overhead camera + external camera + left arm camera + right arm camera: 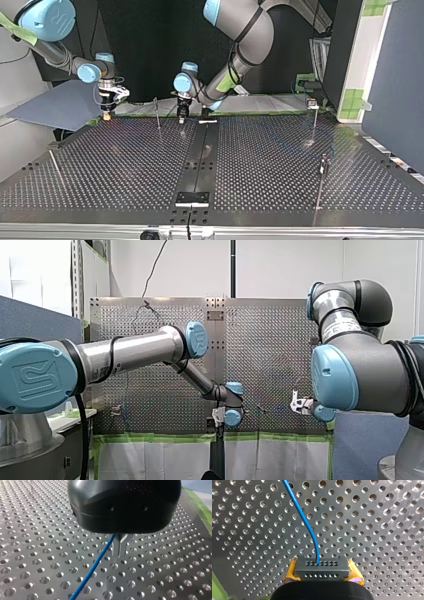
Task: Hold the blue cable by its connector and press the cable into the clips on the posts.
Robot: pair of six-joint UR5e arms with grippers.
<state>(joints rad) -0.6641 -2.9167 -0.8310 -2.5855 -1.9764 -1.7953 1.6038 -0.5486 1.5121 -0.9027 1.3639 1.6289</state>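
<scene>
Right gripper (323, 576) | clamped on connector (322, 566) | blue cable (304, 520) ran lengthwise ahead, toward left gripper (181, 117) | thin post (157, 112) stood between the two | left gripper's hold: could not tell

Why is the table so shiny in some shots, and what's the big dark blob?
Right wrist view: light glints off hole rims in the metal table. Top view: a black backdrop, the table lighter. Left wrist view: the blob is the body of my left gripper, close to the camera.
</scene>
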